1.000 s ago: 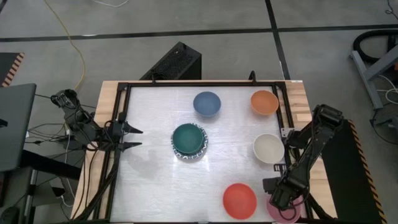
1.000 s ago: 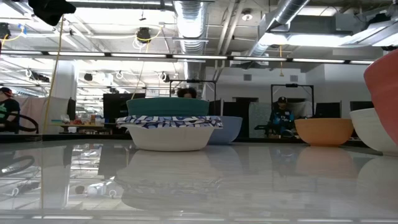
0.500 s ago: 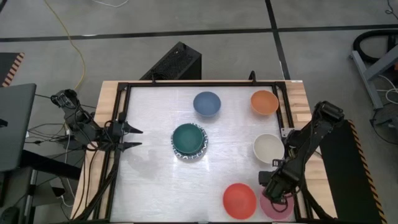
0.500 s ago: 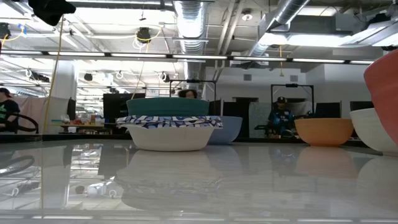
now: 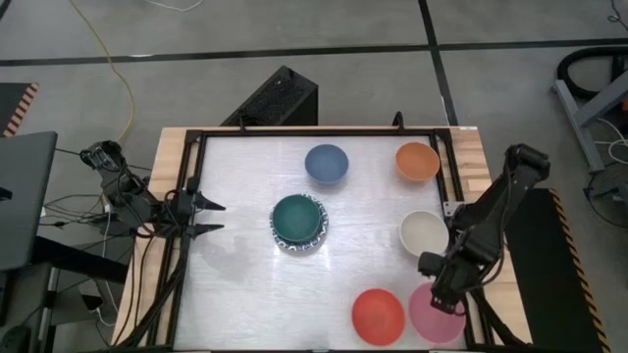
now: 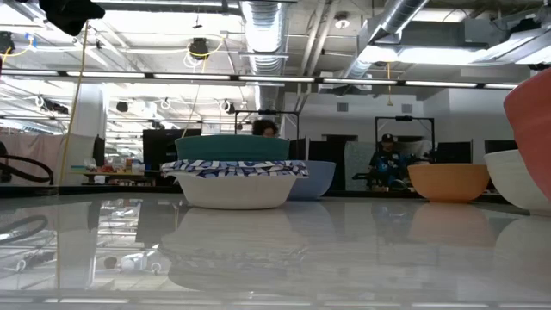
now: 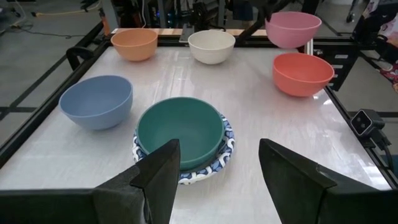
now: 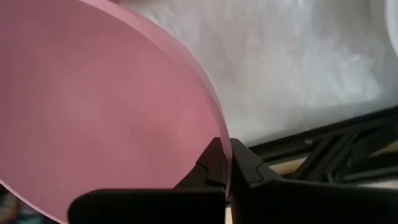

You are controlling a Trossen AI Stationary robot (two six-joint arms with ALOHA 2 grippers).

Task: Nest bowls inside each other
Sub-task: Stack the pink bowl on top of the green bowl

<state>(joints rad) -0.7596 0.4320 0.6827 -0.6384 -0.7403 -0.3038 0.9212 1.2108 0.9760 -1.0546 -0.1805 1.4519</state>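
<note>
While right end effector (image 8: 225, 163) pinches rim, pink bowl (image 5: 435, 314) hangs mouth up; left end effector (image 7: 214, 163) spread.

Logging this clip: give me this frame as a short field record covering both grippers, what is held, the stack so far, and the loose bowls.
right gripper: shut on the rim of the pink bowl, at the table's near right corner
pink bowl height: appears lifted off the table in the left wrist view
left gripper: open, empty, at the table's left edge
stack: green bowl nested in a blue-patterned white bowl, mid-table
loose bowls: blue bowl, orange bowl, cream bowl, red bowl
</note>
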